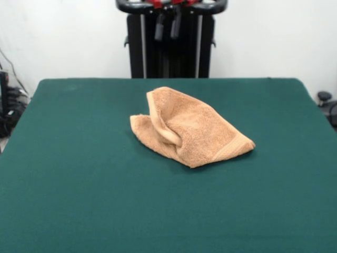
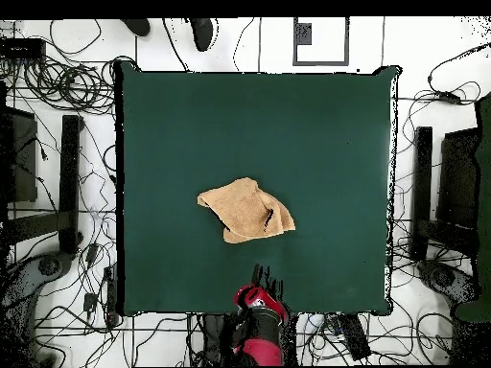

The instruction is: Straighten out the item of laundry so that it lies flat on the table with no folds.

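Front view: crumpled, folded towel

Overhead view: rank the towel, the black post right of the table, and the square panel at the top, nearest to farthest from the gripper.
From the gripper:
1. towel, mid-table, just beyond it.
2. black post, off the table's right side.
3. square panel, past the table's opposite edge.

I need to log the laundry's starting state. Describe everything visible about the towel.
The towel is small, light orange-tan terry cloth, with a woven band along the hem at its front-right corner. It lies crumpled near the middle of the green table, folded over itself with a raised ridge and a deep crease on its left part. Only the table touches it; the gripper hangs clear of it.
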`<move>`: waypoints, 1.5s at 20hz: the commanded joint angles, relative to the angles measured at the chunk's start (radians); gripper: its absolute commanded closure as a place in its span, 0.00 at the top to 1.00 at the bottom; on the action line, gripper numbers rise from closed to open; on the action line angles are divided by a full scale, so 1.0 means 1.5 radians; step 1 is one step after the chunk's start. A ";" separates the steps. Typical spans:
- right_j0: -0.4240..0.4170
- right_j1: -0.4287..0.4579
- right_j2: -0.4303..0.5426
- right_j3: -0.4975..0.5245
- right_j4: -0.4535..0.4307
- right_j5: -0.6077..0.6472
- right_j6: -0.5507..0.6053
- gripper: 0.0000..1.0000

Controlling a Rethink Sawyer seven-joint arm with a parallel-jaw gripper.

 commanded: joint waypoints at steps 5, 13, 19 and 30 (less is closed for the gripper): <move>-0.008 0.153 0.033 -0.017 -0.065 -0.110 0.190 1.00; -0.050 0.143 0.050 -0.009 -0.088 -0.086 0.189 1.00; -0.087 0.165 0.068 -0.028 -0.113 -0.077 0.177 1.00; -0.113 0.316 0.058 -0.104 -0.150 -0.179 0.170 1.00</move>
